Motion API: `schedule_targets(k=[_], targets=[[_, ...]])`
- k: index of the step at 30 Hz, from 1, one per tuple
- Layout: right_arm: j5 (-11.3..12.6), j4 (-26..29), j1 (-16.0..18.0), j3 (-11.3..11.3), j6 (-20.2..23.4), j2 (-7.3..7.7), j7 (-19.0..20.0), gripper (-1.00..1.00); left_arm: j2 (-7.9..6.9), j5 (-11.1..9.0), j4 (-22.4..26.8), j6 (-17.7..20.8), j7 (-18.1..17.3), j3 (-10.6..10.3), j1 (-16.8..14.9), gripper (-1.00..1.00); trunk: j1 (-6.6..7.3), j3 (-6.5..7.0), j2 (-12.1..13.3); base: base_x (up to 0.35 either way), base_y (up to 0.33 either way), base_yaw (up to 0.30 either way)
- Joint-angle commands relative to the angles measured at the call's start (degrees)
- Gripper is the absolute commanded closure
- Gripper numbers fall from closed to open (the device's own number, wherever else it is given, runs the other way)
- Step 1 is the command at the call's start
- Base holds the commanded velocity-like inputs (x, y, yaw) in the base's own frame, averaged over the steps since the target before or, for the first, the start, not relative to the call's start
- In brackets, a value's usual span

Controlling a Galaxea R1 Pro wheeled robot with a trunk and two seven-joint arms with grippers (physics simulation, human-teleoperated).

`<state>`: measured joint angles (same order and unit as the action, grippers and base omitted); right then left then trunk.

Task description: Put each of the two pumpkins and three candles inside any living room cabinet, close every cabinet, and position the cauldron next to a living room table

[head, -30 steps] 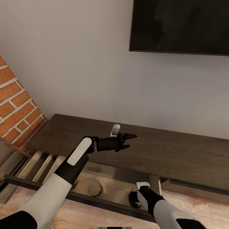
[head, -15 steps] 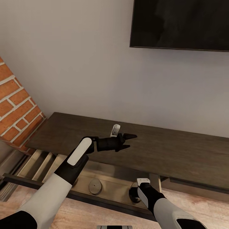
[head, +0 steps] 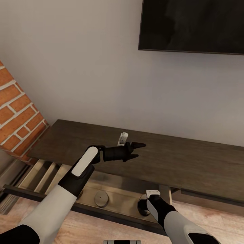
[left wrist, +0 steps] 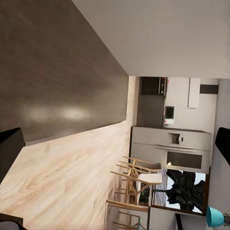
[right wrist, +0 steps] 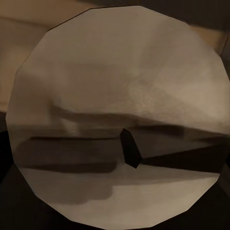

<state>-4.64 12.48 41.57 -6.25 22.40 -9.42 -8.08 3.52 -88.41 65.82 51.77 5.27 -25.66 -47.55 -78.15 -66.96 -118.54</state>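
Observation:
The dark-brown cabinet (head: 189, 162) runs along the wall, with a drawer (head: 125, 189) pulled out below its top. One round candle (head: 101, 198) stands in that drawer. A second candle (head: 143, 205) sits under my right gripper (head: 142, 210), which points straight down onto it. In the right wrist view this candle's pale top (right wrist: 115, 96) and dark wick are very close, hiding the fingers, so I cannot tell whether they grip it. My left gripper (head: 140, 150) hovers open above the cabinet top with nothing in it. Its fingers (left wrist: 9, 148) are spread wide.
A black TV (head: 193, 25) hangs on the wall above. A brick fireplace (head: 17, 112) stands at the left. Another pulled-out section with pale slats (head: 40, 174) lies left of the drawer. The left wrist view looks across wooden floor (left wrist: 72, 182) to chairs (left wrist: 139, 179) and a kitchen.
The whole picture shifted slightly after the oldest frame, so the camera moved. The candles keep their places relative to the cabinet.

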Motion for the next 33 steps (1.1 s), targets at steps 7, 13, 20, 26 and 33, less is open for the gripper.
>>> schedule_targets(k=[7, 13, 20, 26, 33], targets=[[0.0, 0.0, 0.0, 0.1, 0.0, -0.07, 0.1, 1.0, 0.0, 0.0, 0.0, 0.0, 0.0, 0.0, 0.0, -1.0, 0.0, -0.53, 0.0, 0.0, 0.0, 0.0], [0.0, 0.0, 0.0, 0.1, -0.1, -0.07, 0.1, 1.0, 0.0, 0.0, 0.0, 0.0, 0.0, 0.0, 0.0, -1.0, 0.0, -1.06, 0.0, 0.0, 0.0, 0.0], [0.0, 0.0, 0.0, 0.1, -0.1, -0.07, 0.1, 1.0, 0.0, 0.0, 0.0, 0.0, 0.0, 0.0, 0.0, -1.0, 0.0, -1.69, 0.0, 0.0, 0.0, 0.0], [0.0, 0.0, 0.0, 0.1, -0.1, -0.05, 0.1, 1.0, 0.0, 0.0, -0.1, 0.0, 0.0, 0.0, 0.0, -1.0, 0.0, -2.23, 0.0, 0.0, 0.0, 0.0], [-0.1, 0.0, 0.0, 0.1, -0.1, -0.04, 0.0, 1.0, 0.0, 0.0, 0.0, 0.0, 0.0, 0.0, 0.0, -1.0, 0.0, -2.84, 0.0, 0.0, 0.0, 0.0]])
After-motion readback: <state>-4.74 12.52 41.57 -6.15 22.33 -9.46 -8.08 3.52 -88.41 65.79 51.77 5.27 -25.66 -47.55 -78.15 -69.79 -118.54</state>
